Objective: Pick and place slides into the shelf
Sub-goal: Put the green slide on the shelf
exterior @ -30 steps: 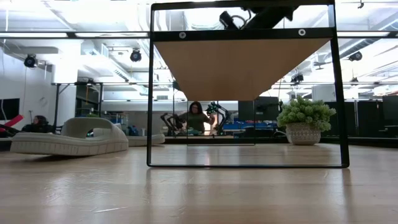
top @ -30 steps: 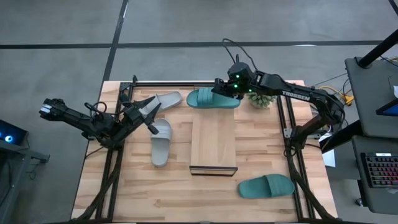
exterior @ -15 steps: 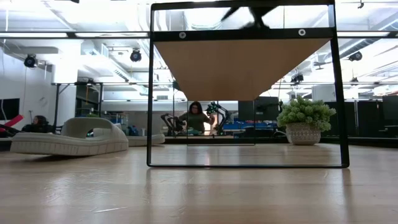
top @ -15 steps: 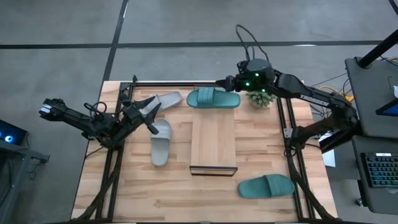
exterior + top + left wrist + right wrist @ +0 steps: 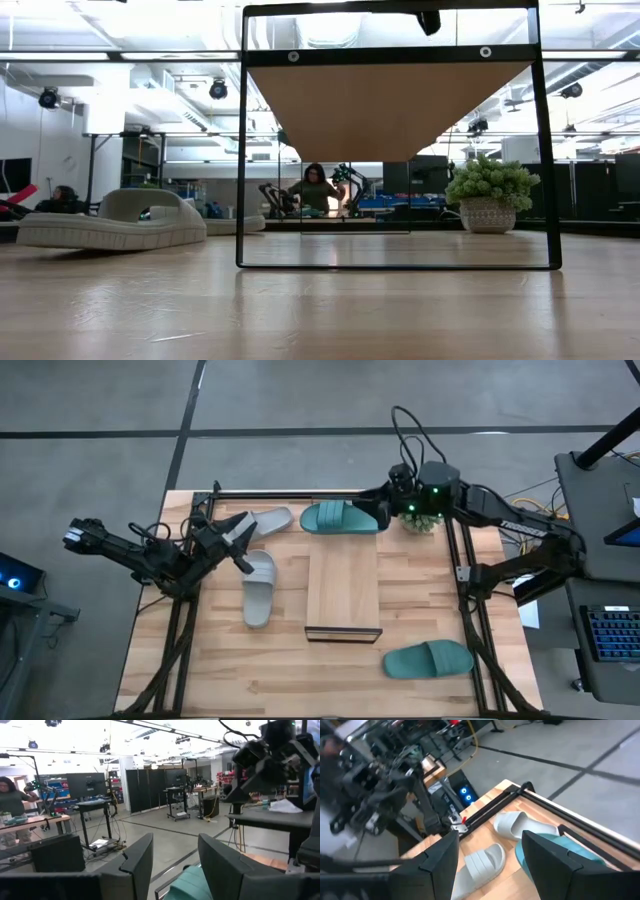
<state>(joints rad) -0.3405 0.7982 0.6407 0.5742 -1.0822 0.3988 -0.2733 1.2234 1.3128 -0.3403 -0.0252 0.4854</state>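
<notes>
From above, the shelf [image 5: 343,588] lies mid-table. Against its far end lies a teal slide [image 5: 343,517]; the right gripper [image 5: 381,513] hangs just beside that slide's right tip, fingers spread and empty. Left of the shelf are two grey slides, one beside it [image 5: 259,587], one farther back [image 5: 264,520]. The left gripper [image 5: 238,536] hovers between them, fingers parted. A second teal slide [image 5: 429,658] sits right of the shelf's near end.

At table height, the shelf [image 5: 390,100] fills the frame (grey slide [image 5: 110,224] at left).

Left wrist: open fingers [image 5: 137,860], teal slide [image 5: 190,882] beyond.

Right wrist: spread fingers [image 5: 441,855], two grey slides [image 5: 522,824] [image 5: 479,864] and a teal one [image 5: 555,845].
</notes>
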